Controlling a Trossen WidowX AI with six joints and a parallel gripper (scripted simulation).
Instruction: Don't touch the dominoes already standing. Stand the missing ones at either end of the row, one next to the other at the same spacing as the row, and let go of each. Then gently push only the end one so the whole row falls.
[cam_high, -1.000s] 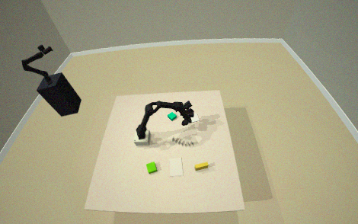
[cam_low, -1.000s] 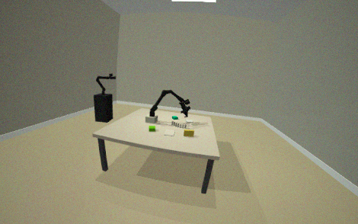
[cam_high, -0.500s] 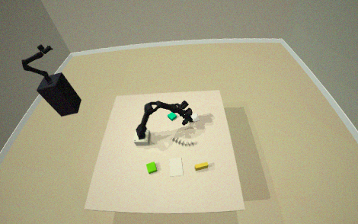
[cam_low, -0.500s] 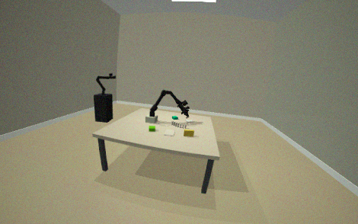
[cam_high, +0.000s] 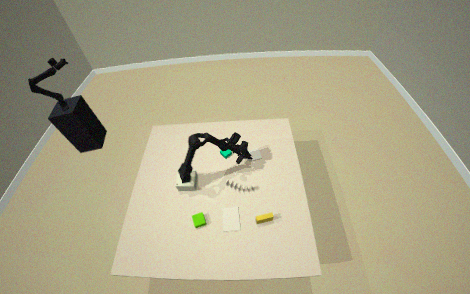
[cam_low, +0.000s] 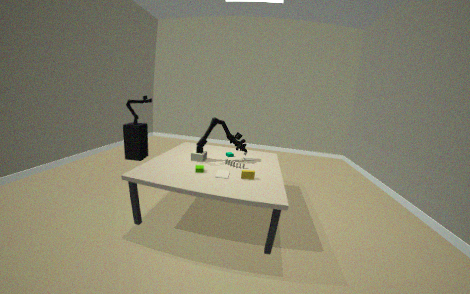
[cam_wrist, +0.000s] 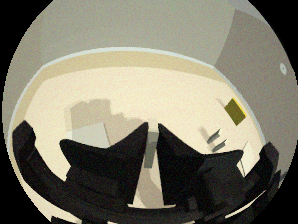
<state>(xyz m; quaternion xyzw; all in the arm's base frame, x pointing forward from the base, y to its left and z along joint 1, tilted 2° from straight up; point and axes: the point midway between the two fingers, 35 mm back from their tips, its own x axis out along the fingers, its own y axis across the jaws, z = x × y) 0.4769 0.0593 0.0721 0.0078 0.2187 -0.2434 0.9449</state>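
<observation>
Dominoes, small, thin and grey, stand on edge in a gently curved row (cam_high: 242, 186) (cam_low: 235, 164) (cam_wrist: 215, 140) on the pale, broad tabletop (cam_high: 160, 240) (cam_low: 175, 172) (cam_wrist: 150, 90). Black gripper fingers are clamped on one slim grey domino (cam_wrist: 150, 152), seen between the tips in the wrist view; the gripper (cam_high: 250, 158) (cam_low: 245, 151) (cam_wrist: 152, 127) is beyond the row in the top view, apart from it. Whether the clamped domino touches the tabletop, I cannot tell.

The jointed black arm (cam_high: 191, 150) (cam_low: 207, 131) reaches over from a boxy light-grey base (cam_high: 186, 187) (cam_low: 199, 157). A flat, pale grey square (cam_high: 256, 155) (cam_wrist: 90, 134) lies near the gripper, and a teal block (cam_high: 226, 154) (cam_low: 229, 154) sits beneath the arm's reach in the top view.

On the row's other side are three things: a bright green block (cam_high: 199, 220) (cam_low: 199, 169), a flat off-white rectangle (cam_high: 231, 219) (cam_low: 222, 174) and a longish yellow block (cam_high: 264, 218) (cam_low: 248, 174) (cam_wrist: 235, 111) (the rectangle lies between the two blocks). Off the table, another black arm (cam_high: 45, 92) (cam_low: 131, 108) stands on a tall black pedestal (cam_high: 80, 125) (cam_low: 135, 141).
</observation>
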